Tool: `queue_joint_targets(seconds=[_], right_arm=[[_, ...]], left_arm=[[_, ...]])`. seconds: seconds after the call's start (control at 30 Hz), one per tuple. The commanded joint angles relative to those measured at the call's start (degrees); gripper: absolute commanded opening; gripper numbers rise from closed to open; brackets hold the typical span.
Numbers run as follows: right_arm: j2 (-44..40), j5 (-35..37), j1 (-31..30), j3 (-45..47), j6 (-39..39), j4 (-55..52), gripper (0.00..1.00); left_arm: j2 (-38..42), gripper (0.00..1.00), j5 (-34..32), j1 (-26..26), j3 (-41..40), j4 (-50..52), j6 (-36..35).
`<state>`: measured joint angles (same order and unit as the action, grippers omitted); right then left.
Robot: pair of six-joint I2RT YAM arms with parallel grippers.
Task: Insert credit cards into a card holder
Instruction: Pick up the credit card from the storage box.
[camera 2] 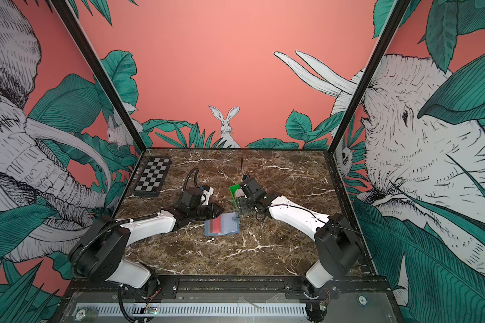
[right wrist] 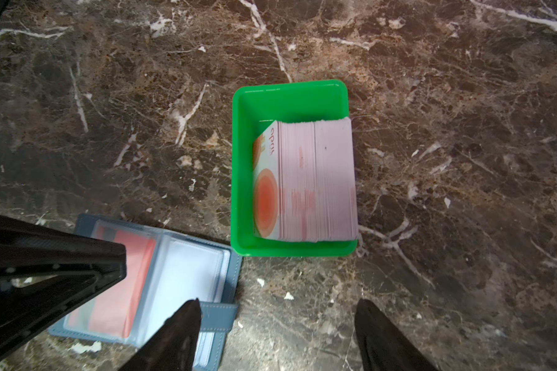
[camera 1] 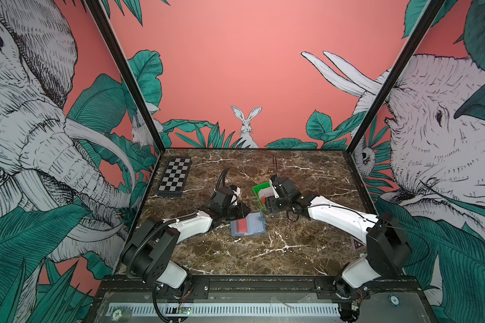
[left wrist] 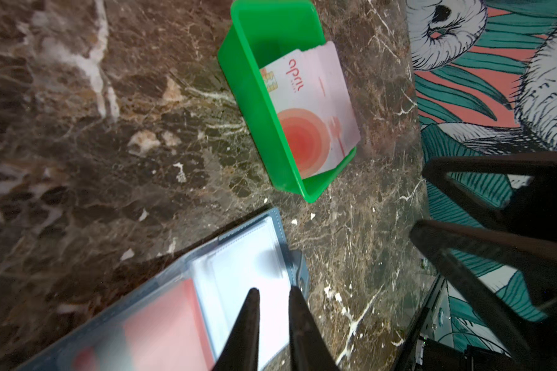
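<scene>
The card holder (camera 1: 254,223) (camera 2: 228,223) lies open on the marble table, slate-blue, with a red card (right wrist: 132,273) (left wrist: 164,321) in one clear sleeve. The sleeve beside it (right wrist: 190,273) looks empty. The credit cards (right wrist: 315,180) (left wrist: 315,106) stand as a stack on edge in a green tray (right wrist: 290,99) (camera 1: 256,190) just beyond the holder. My left gripper (left wrist: 274,295) hovers over the empty sleeve, open by a narrow gap with nothing in it. My right gripper (right wrist: 277,308) is wide open and empty, over the bare table next to the holder's snap tab (right wrist: 219,316).
A folded chessboard (camera 1: 175,176) lies at the table's back left. Black frame posts and printed walls close in the table's sides and back. The two arms meet near the table's middle, and their fingers are close above the holder.
</scene>
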<state>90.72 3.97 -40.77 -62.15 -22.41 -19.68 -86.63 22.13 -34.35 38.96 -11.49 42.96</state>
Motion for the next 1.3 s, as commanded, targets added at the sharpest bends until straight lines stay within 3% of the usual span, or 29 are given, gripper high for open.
queue_joint_targets(seconds=[0.0,0.63,1.27], right_arm=[[3.2,-2.5,1.7,-2.7,2.6,0.1,0.77],[16.3,-8.2,7.0,-10.9,5.1,1.8,0.82],[17.9,-9.6,9.1,-11.6,5.7,2.1,0.81]], left_arm=[[-1.8,0.21,0.1,-0.3,2.3,-3.2,1.3],[-9.0,0.26,-1.3,-1.4,9.1,-2.9,1.8],[-11.1,0.21,-0.8,-1.6,13.3,-0.9,0.3]])
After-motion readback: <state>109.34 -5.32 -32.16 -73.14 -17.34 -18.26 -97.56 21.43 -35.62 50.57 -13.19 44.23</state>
